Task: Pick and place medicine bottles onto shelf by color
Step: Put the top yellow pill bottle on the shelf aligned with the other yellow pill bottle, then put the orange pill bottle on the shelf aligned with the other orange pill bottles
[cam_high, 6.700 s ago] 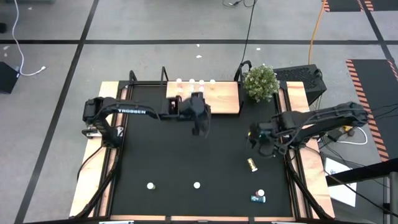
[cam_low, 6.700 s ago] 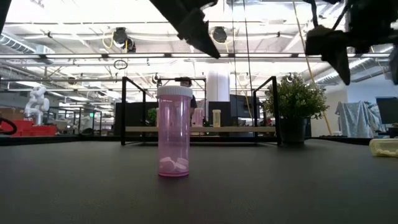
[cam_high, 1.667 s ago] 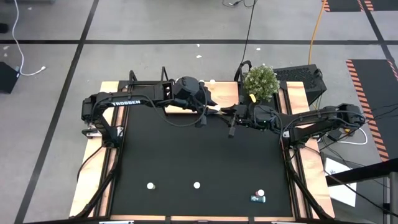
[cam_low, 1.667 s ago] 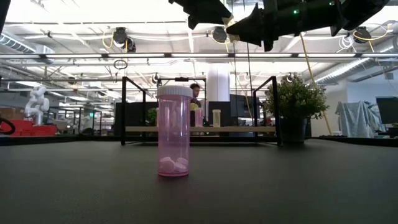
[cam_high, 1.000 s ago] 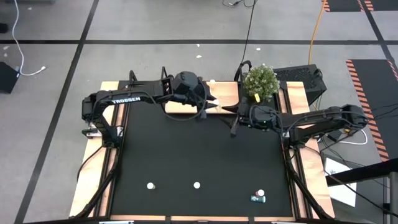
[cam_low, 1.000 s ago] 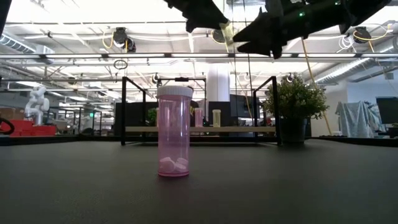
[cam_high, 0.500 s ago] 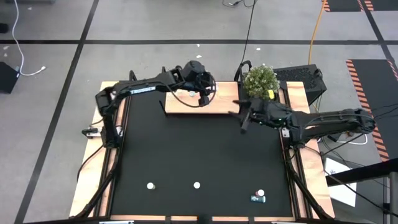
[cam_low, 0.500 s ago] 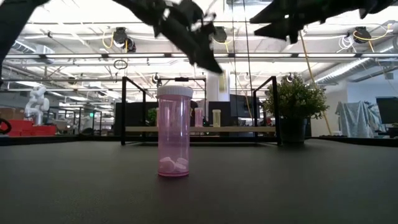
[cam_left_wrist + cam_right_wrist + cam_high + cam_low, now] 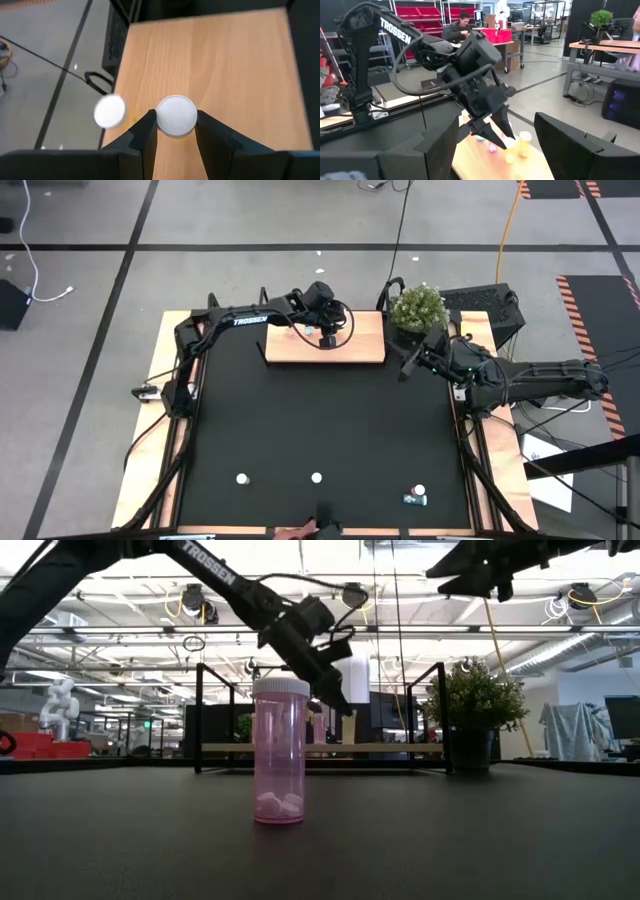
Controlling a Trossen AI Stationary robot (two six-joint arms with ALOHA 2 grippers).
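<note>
Two grippers: left gripper (image 9: 175,131) over shelf (image 9: 235,65), clamped on white-capped, probably yellow bottle (image 9: 176,116); right gripper (image 9: 408,366) spread, empty.

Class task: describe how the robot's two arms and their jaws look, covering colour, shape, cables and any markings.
Both arms are dark, jointed and slender. The left arm carries white "TROSSEN" lettering, and a thin black cable loops near its wrist. The left gripper ends in two flat, dark, wedge-shaped jaws. The right gripper has similar broad dark jaws.
</note>
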